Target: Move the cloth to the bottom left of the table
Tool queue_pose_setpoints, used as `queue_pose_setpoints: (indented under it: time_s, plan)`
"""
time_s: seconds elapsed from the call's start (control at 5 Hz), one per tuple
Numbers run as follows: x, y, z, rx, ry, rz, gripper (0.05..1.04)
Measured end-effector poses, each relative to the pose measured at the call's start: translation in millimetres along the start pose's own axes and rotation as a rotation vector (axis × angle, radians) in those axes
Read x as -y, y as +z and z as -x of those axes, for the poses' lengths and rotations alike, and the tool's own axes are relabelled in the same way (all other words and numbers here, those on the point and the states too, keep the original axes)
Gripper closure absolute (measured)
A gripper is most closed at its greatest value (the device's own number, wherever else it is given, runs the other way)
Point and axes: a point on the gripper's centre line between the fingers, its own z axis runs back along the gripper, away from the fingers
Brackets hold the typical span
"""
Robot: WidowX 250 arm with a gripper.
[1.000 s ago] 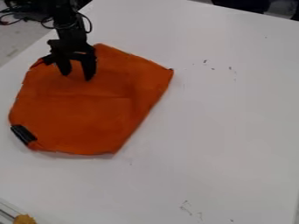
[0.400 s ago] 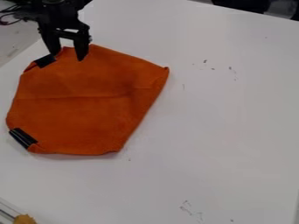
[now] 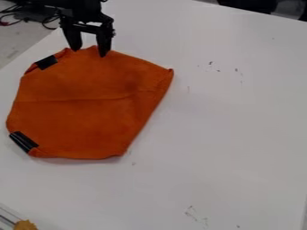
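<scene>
White tabletop [image 3: 221, 134] spread across most of the camera view, its left edge slanting down from the top toward the left side. Beyond that edge, at the upper left, lay a pale grey floor [image 3: 12, 45] with a tangle of dark cables [image 3: 18, 19], and dark shapes stood past the table's far edge at the upper right. An orange cloth [image 3: 90, 112] lay on the left part of the table, from the upper left to below mid-height, spread mostly flat in an uneven, many-sided outline. One faint crease ran across it, and its right corner came to a blunt point. Two black patches [image 3: 46, 62] [image 3: 24, 142] sat on its left side, one near the upper edge and one at the lower-left corner. Over the cloth's upper edge hung the black gripper [image 3: 89, 53], its two fingers pointing down and parted, with nothing held between them; whether their tips touched the fabric could not be told. Small dark marks [image 3: 210, 63] dotted the table to the right of the cloth, with more scribbled near the bottom. At the bottom left corner was a yellowish-brown lump [image 3: 25, 225], just beside a pale, streaked object [image 3: 7, 219].
</scene>
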Motion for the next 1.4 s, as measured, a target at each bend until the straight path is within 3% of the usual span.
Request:
queue_pose_setpoints:
  time_s: [0.2,0.4,1.0,1.4]
  plan:
    - [26.5,2.7,3.3,-0.02,0.001,0.021,0.085]
    - [49.9,11.7,3.9,-0.009,0.005,0.025,0.085]
    - [123.6,12.5,1.3,-0.013,-0.053,0.062,0.085]
    - [162.2,36.2,-18.2,0.061,-0.151,0.017,0.085]
